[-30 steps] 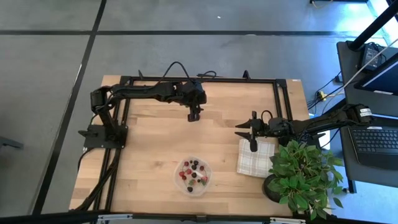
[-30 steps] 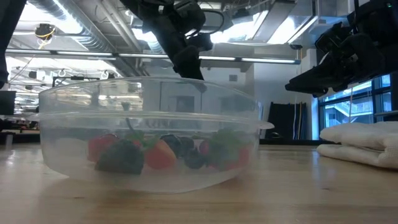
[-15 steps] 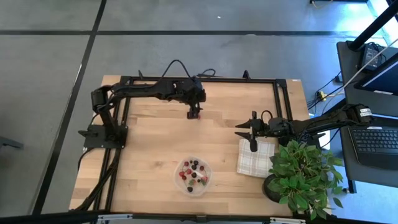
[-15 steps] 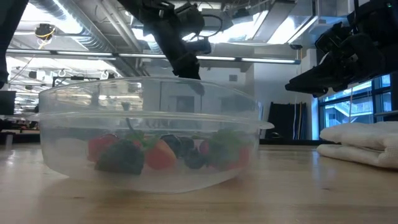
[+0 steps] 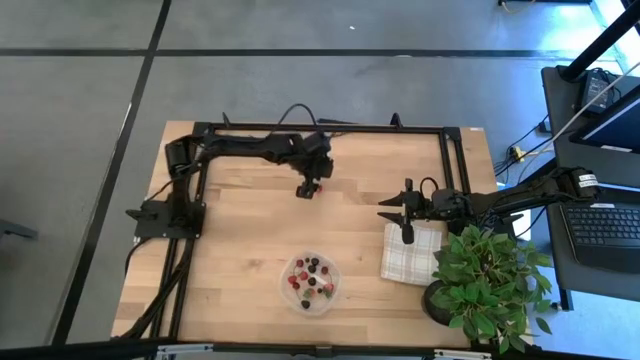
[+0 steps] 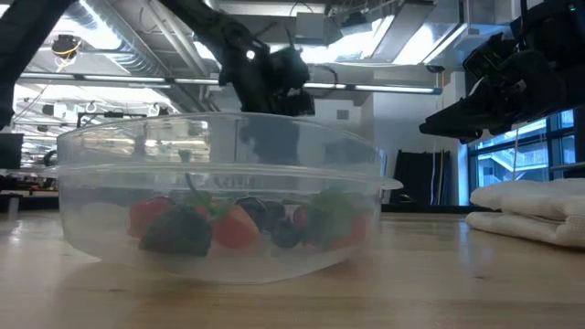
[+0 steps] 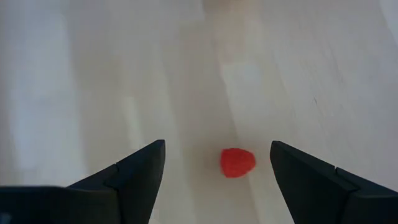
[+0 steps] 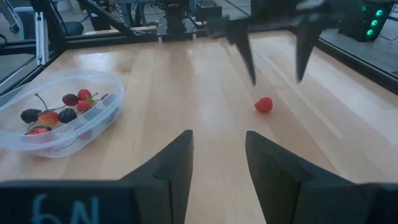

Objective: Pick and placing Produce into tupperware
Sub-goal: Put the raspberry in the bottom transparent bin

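Left end effector (image 7: 217, 163) hovers open over a red berry (image 7: 237, 162).

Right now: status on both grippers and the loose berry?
Left gripper open, straddling red berry on bare wood. Right gripper empty above checked cloth. Tupperware holds the other produce. Nothing in the way.

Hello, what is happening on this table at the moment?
The left gripper is open above a single red berry lying on the wooden table, ready to pick it. The round tupperware already holds many berries. The right gripper waits over the checked cloth beside the potted plant.
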`<state>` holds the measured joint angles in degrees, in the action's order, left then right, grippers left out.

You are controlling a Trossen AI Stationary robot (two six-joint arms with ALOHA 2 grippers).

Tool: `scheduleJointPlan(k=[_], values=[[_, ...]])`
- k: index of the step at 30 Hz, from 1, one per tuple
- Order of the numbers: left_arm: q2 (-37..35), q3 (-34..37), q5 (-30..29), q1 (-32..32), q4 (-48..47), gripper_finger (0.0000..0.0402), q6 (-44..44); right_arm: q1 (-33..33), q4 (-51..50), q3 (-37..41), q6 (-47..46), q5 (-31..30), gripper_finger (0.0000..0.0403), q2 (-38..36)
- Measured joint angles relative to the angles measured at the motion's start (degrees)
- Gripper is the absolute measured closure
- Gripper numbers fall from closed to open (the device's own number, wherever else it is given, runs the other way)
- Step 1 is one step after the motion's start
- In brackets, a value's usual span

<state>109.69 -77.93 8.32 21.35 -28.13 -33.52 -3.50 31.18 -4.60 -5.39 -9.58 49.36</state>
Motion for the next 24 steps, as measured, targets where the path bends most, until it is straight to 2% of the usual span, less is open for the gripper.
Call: scheduleJointPlan(k=[13, 24], values=[[7.36, 0.07, -0.07, -0.4, 0.14, 0.0117, 1.2, -0.01, -0.11, 0.0, 0.07, 0.0, 0.0253, 0.0], [7.36, 0.07, -0.34, -0.49, -0.53, 0.0117, 4.75, 0.01, -0.24, 0.0, 0.09, 0.0, 0.0253, 0.0]])
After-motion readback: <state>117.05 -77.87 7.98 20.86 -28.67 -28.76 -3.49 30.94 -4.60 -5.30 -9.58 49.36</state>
